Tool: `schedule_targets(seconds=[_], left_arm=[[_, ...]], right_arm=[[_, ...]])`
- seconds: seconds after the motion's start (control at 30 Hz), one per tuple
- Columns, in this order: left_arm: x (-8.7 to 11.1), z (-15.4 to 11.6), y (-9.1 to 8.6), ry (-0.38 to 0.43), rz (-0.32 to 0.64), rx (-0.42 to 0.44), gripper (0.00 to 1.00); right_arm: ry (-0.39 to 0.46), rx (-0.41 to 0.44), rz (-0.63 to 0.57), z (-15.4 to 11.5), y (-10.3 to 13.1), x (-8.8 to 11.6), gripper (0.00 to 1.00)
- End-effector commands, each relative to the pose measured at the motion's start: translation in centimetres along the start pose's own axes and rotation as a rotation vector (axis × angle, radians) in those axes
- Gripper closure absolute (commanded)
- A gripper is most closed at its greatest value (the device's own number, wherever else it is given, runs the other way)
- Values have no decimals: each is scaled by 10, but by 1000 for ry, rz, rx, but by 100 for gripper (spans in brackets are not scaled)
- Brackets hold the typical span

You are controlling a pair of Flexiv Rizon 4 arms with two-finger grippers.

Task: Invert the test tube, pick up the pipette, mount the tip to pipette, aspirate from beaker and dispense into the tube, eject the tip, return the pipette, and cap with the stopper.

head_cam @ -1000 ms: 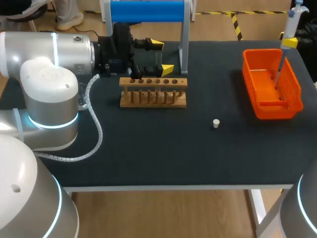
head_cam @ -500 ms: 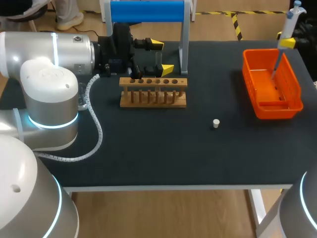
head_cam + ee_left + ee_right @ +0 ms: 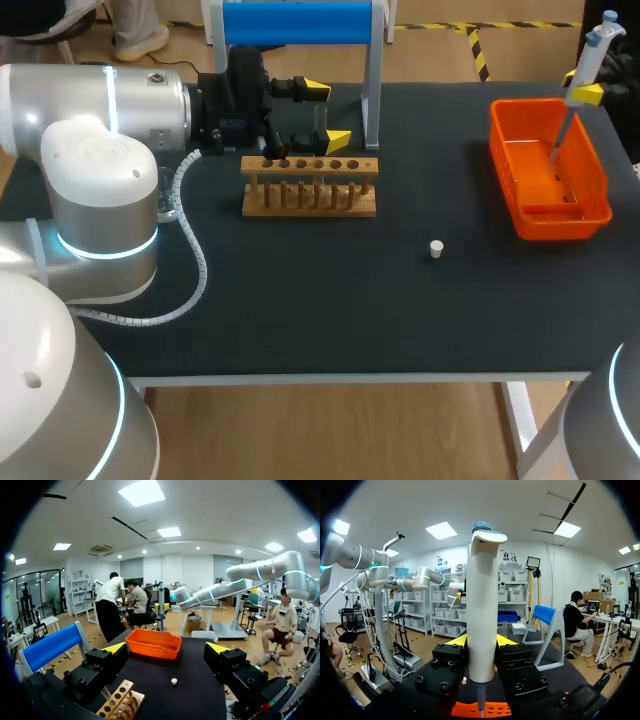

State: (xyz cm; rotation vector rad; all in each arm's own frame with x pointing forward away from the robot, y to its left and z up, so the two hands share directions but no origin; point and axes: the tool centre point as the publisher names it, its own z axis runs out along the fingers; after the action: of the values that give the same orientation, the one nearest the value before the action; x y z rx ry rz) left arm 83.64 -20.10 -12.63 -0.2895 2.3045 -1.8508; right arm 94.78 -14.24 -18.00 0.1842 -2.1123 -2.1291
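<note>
Nearest lies the small white stopper (image 3: 436,248), alone on the black table (image 3: 300,300). Behind it stands the wooden test-tube rack (image 3: 310,186), with the left gripper (image 3: 326,113) just beyond it, fingers spread wide and holding nothing. Further right, the right gripper (image 3: 481,641) is clamped on the white, blue-capped pipette (image 3: 588,50), which hangs tilted over the far end of the orange plastic basket (image 3: 548,222), its thin lower end pointing inside. The likely risk is that this end catches the basket wall on the way out and drags the basket, or twists the pipette in the grip
</note>
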Motion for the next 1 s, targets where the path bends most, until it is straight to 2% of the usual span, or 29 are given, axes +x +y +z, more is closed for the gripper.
schedule_targets(seconds=[0.03,1.0], left_arm=[[0,-1,0,2,0,-1,0],[0,-1,0,2,0,-1,0]], right_arm=[[34,-10,-1,-4,-4,-3,100],[35,-4,-12,-2,-2,-2,100]])
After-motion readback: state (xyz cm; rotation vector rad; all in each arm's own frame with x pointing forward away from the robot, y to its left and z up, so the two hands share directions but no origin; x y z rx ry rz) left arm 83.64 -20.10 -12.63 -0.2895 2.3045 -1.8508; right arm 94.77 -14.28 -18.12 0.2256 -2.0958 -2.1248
